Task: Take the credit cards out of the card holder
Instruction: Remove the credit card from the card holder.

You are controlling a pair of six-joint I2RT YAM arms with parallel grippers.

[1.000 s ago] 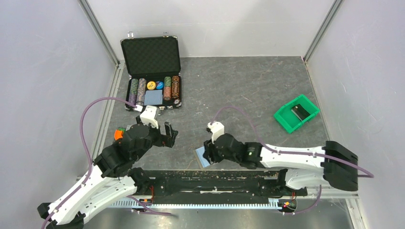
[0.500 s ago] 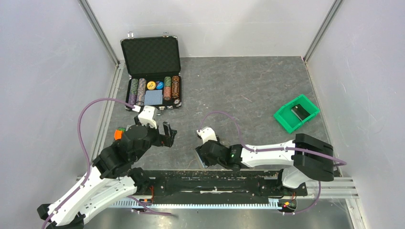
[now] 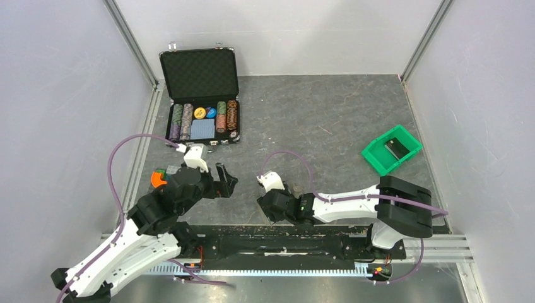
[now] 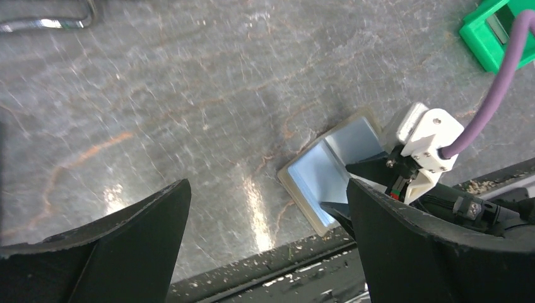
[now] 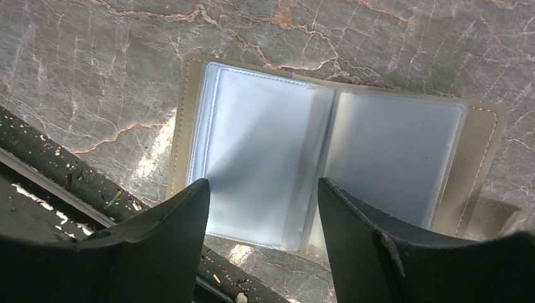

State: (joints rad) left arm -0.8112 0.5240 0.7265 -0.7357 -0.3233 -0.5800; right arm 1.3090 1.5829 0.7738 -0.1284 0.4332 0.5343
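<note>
Over the last second the right arm has folded in toward the left, its bulky elbow sliding in from the right edge, and the right gripper [image 5: 262, 189] has turned and come down at the near side, so that from above it now covers almost all of the card holder [image 5: 482, 158], which earlier stuck out at its left. The left gripper [image 3: 226, 180] has barely shifted. The card holder lies spread open and flat, inner side up, on the grey stone-patterned table [image 3: 340, 113], at the near edge about midway across, just beyond the black rail [image 3: 284, 243] that runs along that edge. Its plastic card sleeves show as pale-blue panels, one filling each half, framed by the tan border. The right gripper's fingers are apart and poised over the near part of the holder, one over the left panel and one at the fold; whether their tips touch it cannot be told. The left gripper, to the left of the holder and apart from it, has its fingers spread wide with nothing between them. Far back on the left stands the open black chip case [image 3: 202, 95], and well off to the right is the green bin [image 3: 391, 149] with a dark item inside.
</note>
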